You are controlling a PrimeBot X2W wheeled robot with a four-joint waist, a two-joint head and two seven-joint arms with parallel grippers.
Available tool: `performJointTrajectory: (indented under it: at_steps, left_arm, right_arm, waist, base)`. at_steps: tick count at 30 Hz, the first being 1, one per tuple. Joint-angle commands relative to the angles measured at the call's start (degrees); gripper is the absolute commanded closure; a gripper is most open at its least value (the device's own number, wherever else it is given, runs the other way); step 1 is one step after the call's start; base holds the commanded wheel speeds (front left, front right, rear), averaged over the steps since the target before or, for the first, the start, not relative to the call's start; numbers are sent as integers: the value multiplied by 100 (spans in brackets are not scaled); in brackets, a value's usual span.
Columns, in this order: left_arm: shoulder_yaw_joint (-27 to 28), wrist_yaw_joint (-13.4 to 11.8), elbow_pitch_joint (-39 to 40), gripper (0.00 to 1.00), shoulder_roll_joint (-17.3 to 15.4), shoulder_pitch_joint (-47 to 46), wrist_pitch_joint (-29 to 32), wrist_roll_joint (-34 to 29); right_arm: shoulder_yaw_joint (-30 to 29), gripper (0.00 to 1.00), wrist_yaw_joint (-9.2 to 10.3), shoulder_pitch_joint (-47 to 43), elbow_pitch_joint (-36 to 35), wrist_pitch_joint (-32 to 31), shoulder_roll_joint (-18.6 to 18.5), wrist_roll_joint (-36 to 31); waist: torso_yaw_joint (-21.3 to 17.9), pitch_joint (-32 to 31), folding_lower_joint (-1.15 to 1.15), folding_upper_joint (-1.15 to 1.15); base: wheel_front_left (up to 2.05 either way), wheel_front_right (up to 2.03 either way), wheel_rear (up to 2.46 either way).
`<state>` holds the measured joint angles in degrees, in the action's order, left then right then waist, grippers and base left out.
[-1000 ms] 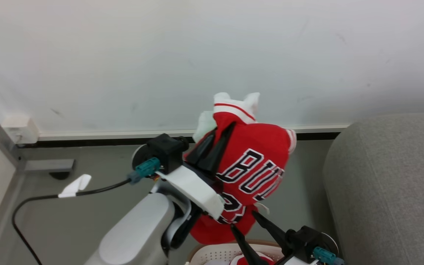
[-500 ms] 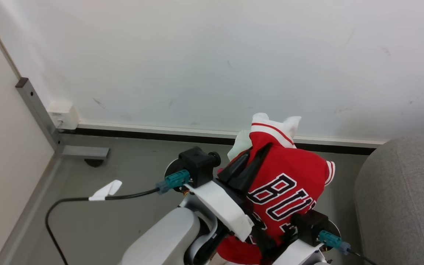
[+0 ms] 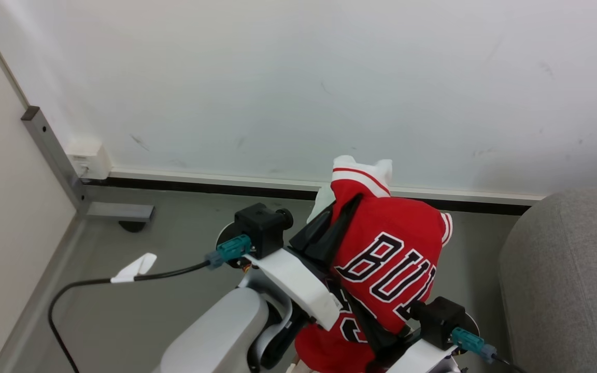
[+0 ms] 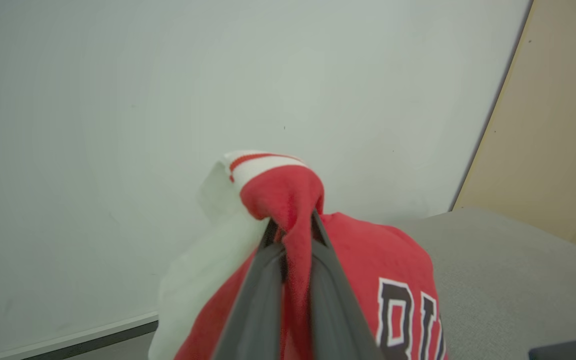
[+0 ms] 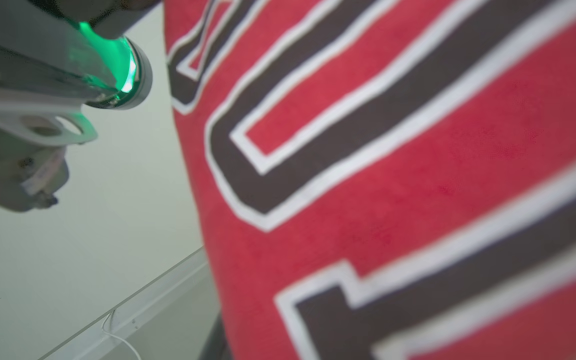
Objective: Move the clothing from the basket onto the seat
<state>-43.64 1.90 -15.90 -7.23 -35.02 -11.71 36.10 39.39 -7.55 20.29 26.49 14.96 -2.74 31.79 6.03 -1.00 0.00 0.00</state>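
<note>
The clothing (image 3: pixel 392 243), a red jersey with black-and-white lettering and white striped trim, hangs in the air in front of the wall. My left gripper (image 3: pixel 349 204) is shut on a bunched fold near its collar; the left wrist view has both fingers pinching red cloth (image 4: pixel 288 210). My right gripper (image 3: pixel 360 318) is shut on the jersey's lower part, its dark fingers half buried in the fabric. The lettering (image 5: pixel 368 150) sits right against the right wrist camera. The grey seat (image 3: pixel 568 280) lies to the right, below the jersey. The basket is hidden under my arms and the jersey.
A white wall with a dark baseboard (image 3: pixel 200 186) runs behind the jersey. A black cable (image 3: pixel 91 285) with a white tag trails over the grey floor on the left. A beige panel with a grey metal post (image 3: pixel 52 155) closes off the left side.
My right gripper rose from below the jersey and shut on its lower part. The left gripper kept its hold on the collar fold. The head camera shifted, so the whole picture moved.
</note>
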Motion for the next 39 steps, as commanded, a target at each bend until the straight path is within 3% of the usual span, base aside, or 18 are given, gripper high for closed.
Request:
performJointTrajectory:
  at_steps: [1, 11, 12, 13, 14, 26, 39]
  left_arm:
    - [11, -18, -15, 100, -37, -10, -30, 39]
    - [87, -102, -227, 100, -149, 44, -104, 41]
    - [88, -102, -255, 76, -156, 60, -102, 58]
    - [88, -103, -276, 27, -157, 74, -98, 55]
    - [87, -96, -281, 0, -154, 83, -106, 68]
    - [-28, 74, 26, 0, -249, 295, -231, -12]
    - [28, 226, 470, 0, -589, 520, -342, -518]
  right_arm:
    - [-15, 100, 12, -62, -35, 15, -10, -25]
    - [-8, 100, 12, -188, -435, 15, -10, 44]
    - [-40, 100, 12, -201, -502, 15, -11, 40]
    - [-67, 100, 12, -216, -576, 15, -10, 38]
    - [-96, 100, 12, -243, -626, 15, -9, 15]
    - [-666, 100, 12, -400, -1142, 15, -67, -278]
    - [-1674, 100, 12, -401, -1514, 16, -403, -627]
  waist:
    - [-11, 1, 0, 0]
    - [-165, 15, 0, 0]
    - [-188, 20, 0, 0]
    - [-215, 25, 0, 0]
    - [-243, 29, 0, 0]
    - [-942, 143, 0, 0]
    - [-2490, 517, 0, 0]
  base:
    - [0, 0, 0]
    - [0, 0, 0]
    - [0, 0, 0]
    - [0, 0, 0]
    - [0, 0, 0]
    - [0, 0, 0]
    - [0, 0, 0]
